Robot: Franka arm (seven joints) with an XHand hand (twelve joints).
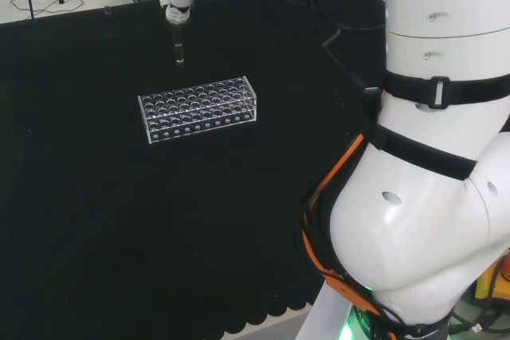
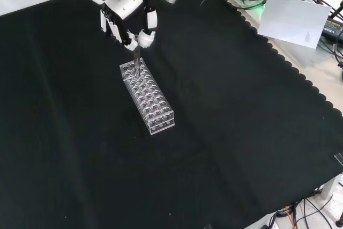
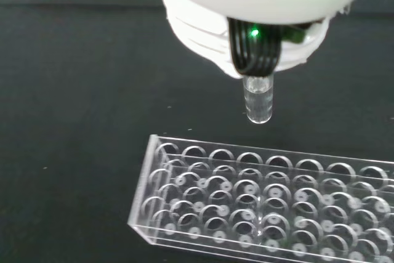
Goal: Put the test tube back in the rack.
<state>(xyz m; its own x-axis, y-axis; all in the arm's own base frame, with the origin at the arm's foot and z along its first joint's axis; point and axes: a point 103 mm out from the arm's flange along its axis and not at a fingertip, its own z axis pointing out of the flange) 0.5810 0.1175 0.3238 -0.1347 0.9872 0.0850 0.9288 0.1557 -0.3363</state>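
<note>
A clear test tube point(image 1: 178, 44) hangs upright from the hand point(image 1: 177, 7), whose fingers are curled round its top. In the front view the hand point(image 2: 130, 19) is above the far end of the clear rack point(image 2: 148, 98), and the test tube point(image 2: 136, 63) points down at the holes there. The head view puts the tube above and beyond the rack point(image 1: 198, 108), near its left part. In the wrist view the test tube's point(image 3: 258, 99) rounded end hangs a little above the rack point(image 3: 258, 204), clear of the holes.
The rack stands alone in the middle of the black cloth point(image 2: 225, 132). A white sheet of paper point(image 2: 293, 19) and cables lie past the cloth's scalloped edge in the front view. The arm's white links point(image 1: 430, 157) fill the right of the head view.
</note>
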